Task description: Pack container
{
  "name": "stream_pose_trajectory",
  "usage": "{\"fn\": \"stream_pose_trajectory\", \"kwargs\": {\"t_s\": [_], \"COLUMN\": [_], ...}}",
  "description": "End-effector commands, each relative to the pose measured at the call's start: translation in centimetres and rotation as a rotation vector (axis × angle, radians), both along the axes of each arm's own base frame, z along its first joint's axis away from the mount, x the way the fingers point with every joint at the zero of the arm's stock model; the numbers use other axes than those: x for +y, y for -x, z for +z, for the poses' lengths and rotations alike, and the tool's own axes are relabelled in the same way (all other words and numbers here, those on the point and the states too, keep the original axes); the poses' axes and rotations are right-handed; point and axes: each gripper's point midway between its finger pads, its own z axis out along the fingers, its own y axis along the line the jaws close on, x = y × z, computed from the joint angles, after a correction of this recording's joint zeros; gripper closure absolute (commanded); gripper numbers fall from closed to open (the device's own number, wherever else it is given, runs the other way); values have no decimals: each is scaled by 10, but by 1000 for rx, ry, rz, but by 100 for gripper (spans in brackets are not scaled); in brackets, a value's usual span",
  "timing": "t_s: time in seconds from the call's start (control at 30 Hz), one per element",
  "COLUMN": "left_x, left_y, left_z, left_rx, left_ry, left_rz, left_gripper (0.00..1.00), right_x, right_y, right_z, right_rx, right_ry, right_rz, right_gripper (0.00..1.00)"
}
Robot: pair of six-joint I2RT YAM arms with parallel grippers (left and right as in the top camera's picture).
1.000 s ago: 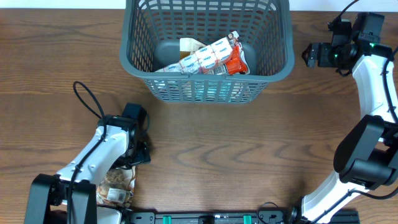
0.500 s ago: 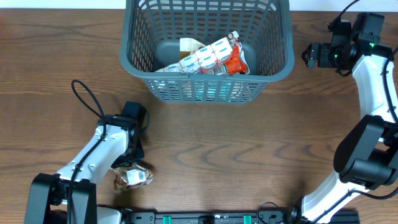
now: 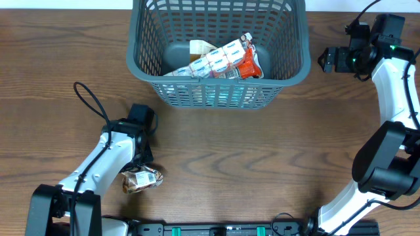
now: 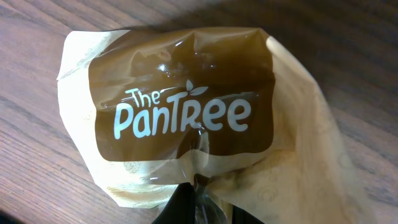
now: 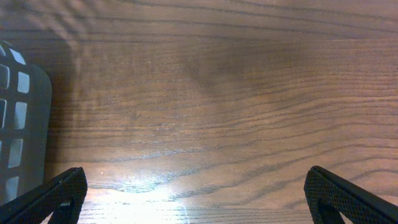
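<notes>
The left gripper [image 4: 200,210] shows overhead at the end of the left arm, and in the left wrist view as dark finger stubs cut off by the bottom edge. They are pressed together on a crumpled fold of a PanTree snack packet [image 4: 186,118], brown and cream, which fills that view. Overhead, this packet lies at the near left of the wooden table [image 3: 262,151], and I cannot tell whether it rests on the wood or hangs just above it. Further right, at the far middle of the table, stands the container [image 3: 216,84], a grey-blue lattice basket with its far rim cut off by the top edge. Its mouth faces up and its long axis runs left to right. Inside lie a strip of white packs [image 3: 220,58], an orange-red packet [image 3: 246,64] and a cream one [image 3: 200,47], their near edges hidden behind the slotted wall. At the far right, the right gripper [image 5: 199,196] points left toward the basket, near its right wall but apart from it. Its fingertips [image 5: 62,191] are spread wide over bare wood with nothing between them.
</notes>
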Motion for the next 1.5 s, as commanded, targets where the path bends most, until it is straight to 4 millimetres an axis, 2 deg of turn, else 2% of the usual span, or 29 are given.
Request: {"fn": "stream_pose_trajectory", "kwargs": {"t_s": [0.0,0.03,0.07,0.1,0.13,0.27,0.3,0.37,0.63,0.77,0.8,0.9,0.93,0.97,1.0,1.23,1.47], "left_x": [-8,-8,-8,-7,-7,-7,-7,-7,-2,10,13,14,13,13,12,11,6], "left_y": [1,1,2,3,3,4,3,1,-3,-9,-13,-26,-29,-33,-35,-43,-69], "left_z": [-8,-8,-8,-8,-8,-8,-8,-8,-8,-6,-5,-4,-4,-3,-3,1,30], "left_rx": [16,17,20,23,25,27,24,16,-3,-32,-47,-103,-118,-133,-141,-160,-234], "left_ry": [46,46,45,45,45,43,44,46,47,-15,-33,-41,-38,-35,-33,-30,-22], "left_rz": [2,2,2,2,2,2,2,5,33,38,38,38,38,39,39,13,-46], "left_gripper": [94,94,86,59,51,47,38,28,26,26,27,52,66,83,94,94,94], "right_x": [7,7,7,7,7,7,7,7,7,7,6,6,6,6,6,6,6], "right_y": [0,0,0,0,0,0,0,0,0,-1,-1,-1,-1,-1,-1,-1,-1], "right_z": [-4,-4,-4,-4,-4,-4,-4,-4,-3,-3,-3,-3,-3,-3,-3,-2,-2], "right_rx": [10,10,10,10,10,10,10,10,6,5,4,3,3,3,3,2,2], "right_ry": [-4,-5,-5,-4,-4,-4,-4,-4,-3,-1,0,6,6,6,6,6,6], "right_rz": [24,24,24,24,24,24,24,24,24,24,23,28,29,29,29,28,29], "right_gripper": [1,1,1,1,1,1,1,1,1,1,0,1,1,1,1,1,1]}}
